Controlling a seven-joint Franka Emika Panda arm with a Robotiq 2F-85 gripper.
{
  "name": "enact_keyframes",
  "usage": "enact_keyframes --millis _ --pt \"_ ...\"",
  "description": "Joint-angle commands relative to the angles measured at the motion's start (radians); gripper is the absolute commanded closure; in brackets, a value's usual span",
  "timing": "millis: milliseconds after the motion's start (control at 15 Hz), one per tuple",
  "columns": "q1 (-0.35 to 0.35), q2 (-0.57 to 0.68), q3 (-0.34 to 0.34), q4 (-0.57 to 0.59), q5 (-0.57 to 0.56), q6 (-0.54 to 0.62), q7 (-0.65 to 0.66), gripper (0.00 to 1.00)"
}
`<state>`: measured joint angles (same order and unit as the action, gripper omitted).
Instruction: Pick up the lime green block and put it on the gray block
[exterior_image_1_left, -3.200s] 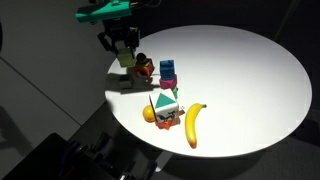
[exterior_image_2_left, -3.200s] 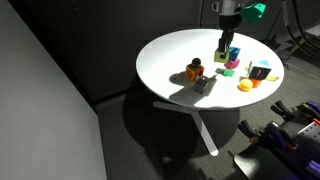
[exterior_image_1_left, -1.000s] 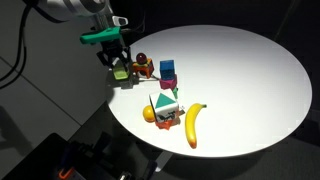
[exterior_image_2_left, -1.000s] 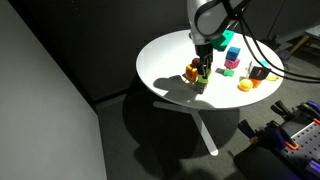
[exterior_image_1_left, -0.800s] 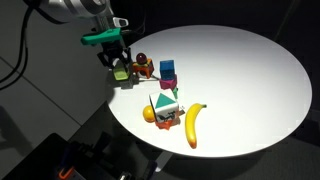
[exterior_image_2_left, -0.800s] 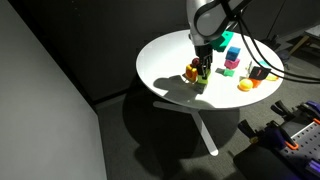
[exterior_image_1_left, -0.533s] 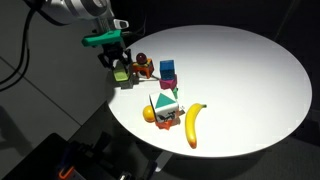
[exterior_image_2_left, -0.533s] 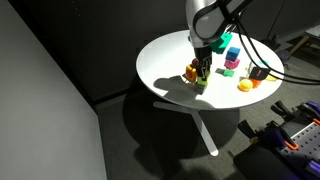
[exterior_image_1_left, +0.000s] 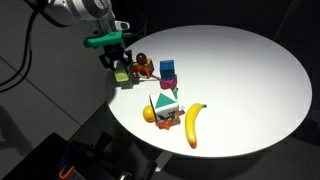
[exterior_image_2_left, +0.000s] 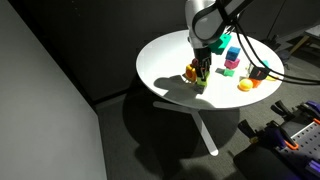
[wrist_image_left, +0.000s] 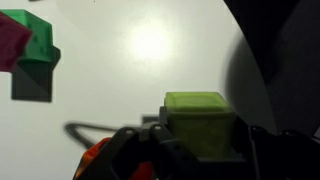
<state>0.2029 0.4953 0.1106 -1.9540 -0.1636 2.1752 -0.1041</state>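
So the big change: about three seconds back the arm was carrying the small lime green cube (exterior_image_1_left: 122, 72) higher up, near the table's edge. Now the black Robotiq gripper (exterior_image_1_left: 119, 62) is sitting low at the table's edge, with the cube resting on the small dark gray cube (exterior_image_2_left: 200, 88), right next to the orange-red block with the dark round top (exterior_image_1_left: 143, 68). Over the last second basically nothing is moving, so I'm reading this as the placing step being pretty much done, with only the let-go and retreat left.

In the wrist view the fingers are bracketing the lime cube on both sides, spread roughly to the cube's width. They're still squeezing it and haven't let go yet.

Containers: I'm not seeing any bowls, bins or trays. Everything is on the round white table (exterior_image_1_left: 240, 70):

- the yellow banana (exterior_image_1_left: 193, 125)
- the small orange fruit (exterior_image_1_left: 150, 114)
- the green-and-white triangular block (exterior_image_1_left: 163, 103)
- the blue block (exterior_image_1_left: 167, 67), sitting on or just behind the magenta one (exterior_image_1_left: 169, 79)
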Motion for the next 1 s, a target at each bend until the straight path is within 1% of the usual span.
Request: enact_keyframes --millis 0,200,267,333,400,467,533,600,667,933 --pt "0.006 0.018 -0.007 0.028 -0.030 -0.004 0.027 0.69" --pt "0.006 0.019 -0.009 0.029 -0.034 -0.005 0.026 0.69" --pt "0.007 0.017 -0.008 0.027 -0.035 -0.005 0.025 0.68" --pt "0.006 0.014 -0.007 0.025 -0.034 -0.005 0.024 0.20" --pt "0.006 0.010 -0.006 0.023 -0.034 -0.005 0.022 0.21" --pt "0.006 0.006 -0.006 0.020 -0.034 -0.005 0.022 0.19" --pt "0.006 0.004 -0.006 0.018 -0.034 -0.005 0.022 0.14" --pt "0.006 0.000 -0.005 0.016 -0.033 -0.005 0.022 0.05" --pt "0.005 -0.002 -0.005 0.014 -0.032 -0.006 0.021 0.00" --pt "-0.002 -0.021 -0.002 0.005 -0.022 -0.004 0.015 0.00"
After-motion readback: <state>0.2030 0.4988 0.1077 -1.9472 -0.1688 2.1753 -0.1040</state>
